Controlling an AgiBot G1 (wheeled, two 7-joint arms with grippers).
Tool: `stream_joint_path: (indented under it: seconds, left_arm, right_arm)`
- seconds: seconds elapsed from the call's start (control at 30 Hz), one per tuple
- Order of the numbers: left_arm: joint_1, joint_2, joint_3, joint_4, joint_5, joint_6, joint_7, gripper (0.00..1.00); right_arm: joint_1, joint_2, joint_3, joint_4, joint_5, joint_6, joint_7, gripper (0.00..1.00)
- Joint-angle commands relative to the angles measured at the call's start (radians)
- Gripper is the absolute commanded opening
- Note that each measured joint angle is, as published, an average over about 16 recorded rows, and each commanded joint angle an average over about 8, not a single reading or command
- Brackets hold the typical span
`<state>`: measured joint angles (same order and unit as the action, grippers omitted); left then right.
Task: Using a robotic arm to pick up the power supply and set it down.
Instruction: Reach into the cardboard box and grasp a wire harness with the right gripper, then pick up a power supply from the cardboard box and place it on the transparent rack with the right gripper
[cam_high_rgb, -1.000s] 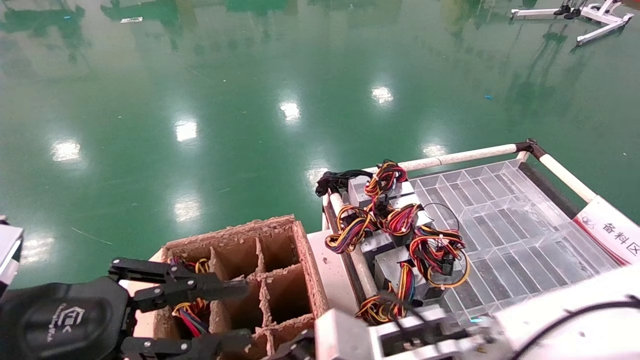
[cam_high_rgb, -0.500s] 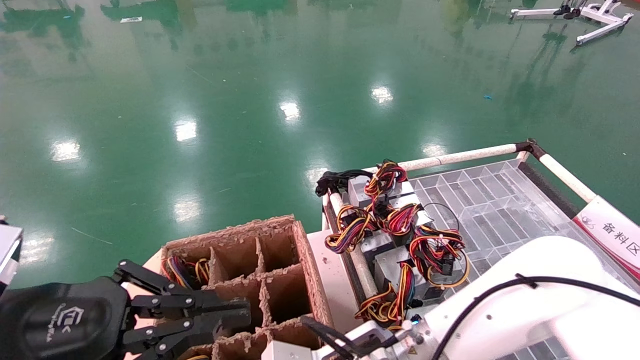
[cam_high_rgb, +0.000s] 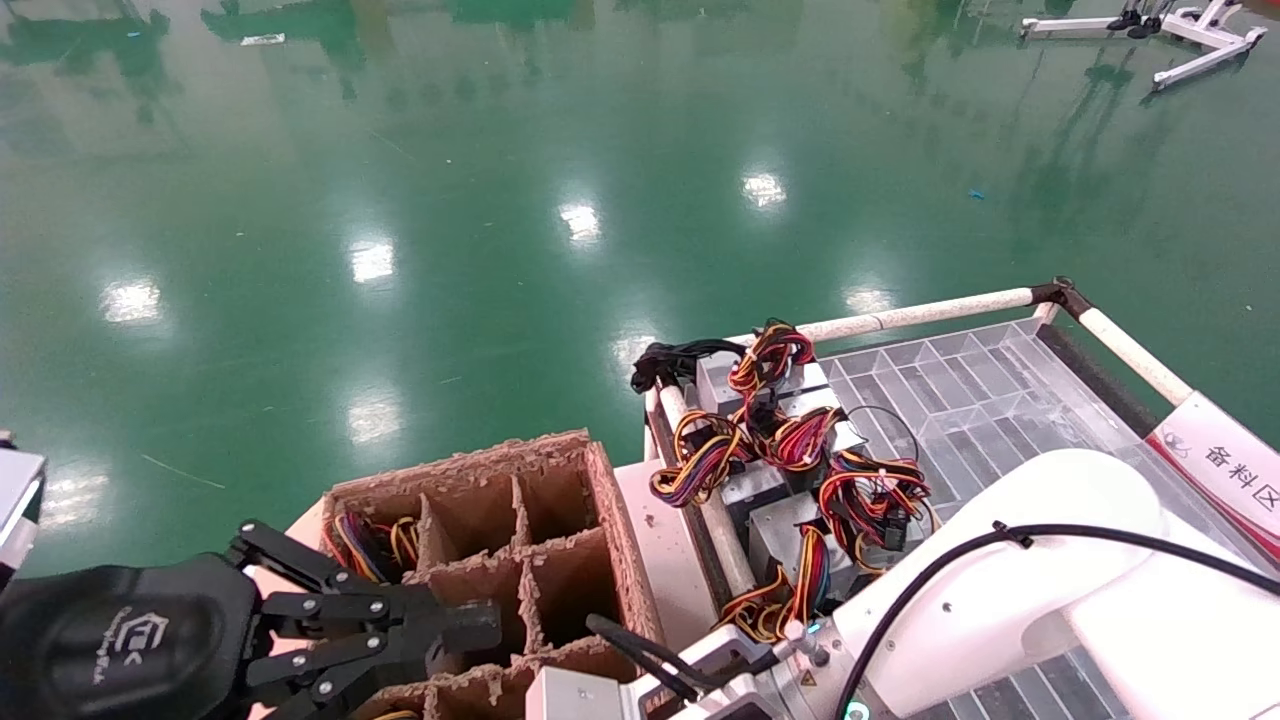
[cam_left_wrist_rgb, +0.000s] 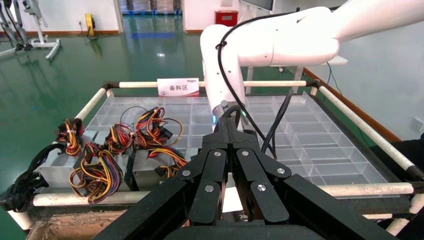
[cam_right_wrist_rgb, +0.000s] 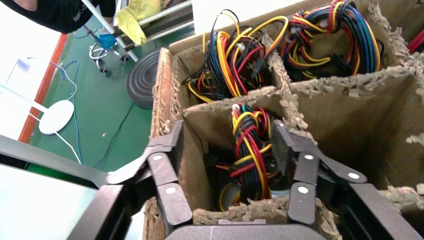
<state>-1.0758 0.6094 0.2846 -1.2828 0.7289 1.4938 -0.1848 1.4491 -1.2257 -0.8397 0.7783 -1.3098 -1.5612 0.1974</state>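
Right gripper (cam_right_wrist_rgb: 227, 165), jaws spread, straddles a power supply (cam_right_wrist_rgb: 247, 165) sunk in a cardboard crate (cam_high_rgb: 600, 500) cell at 6 o'clock. Likely heavy and rigid under floppy wires; grip the casing. Left gripper (cam_high_rgb: 480, 628) is closed, empty.

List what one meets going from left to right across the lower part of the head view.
Left gripper → cardboard box → power supplies → right arm → white sign.
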Motion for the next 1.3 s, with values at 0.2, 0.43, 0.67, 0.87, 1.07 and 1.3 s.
stream_joint_path:
  seconds: [0.2,0.43,0.67,0.87,1.07,1.3]
  left_arm:
    - [0.0,0.0,0.0,0.0,0.0,0.0,0.0,0.12]
    - [0.0,0.0,0.001,0.0,-0.001,0.0,0.0,0.27]
    - [0.0,-0.001,0.001,0.0,-0.001,-0.001,0.001,0.93]
    - [0.0,-0.001,0.002,0.0,-0.001,-0.001,0.001,1.0]
    - [0.0,-0.001,0.002,0.0,-0.002,-0.001,0.001,1.0]
    - [-0.001,-0.001,0.003,0.0,-0.002,-0.001,0.001,1.0]
  right_arm:
    - [0.01,-0.005,-0.021,-0.031,-0.005,0.007,-0.012,0.0]
    - [0.013,-0.007,-0.032,-0.054,-0.002,0.007,-0.025,0.0]
    - [0.012,0.005,-0.031,-0.07,0.032,-0.003,-0.037,0.0]
    - [0.004,0.035,-0.028,-0.06,0.097,-0.016,-0.043,0.0]
    - [-0.008,0.101,-0.019,-0.025,0.202,-0.021,-0.053,0.0]
    - [-0.027,0.221,0.025,0.04,0.37,-0.018,-0.088,0.0]
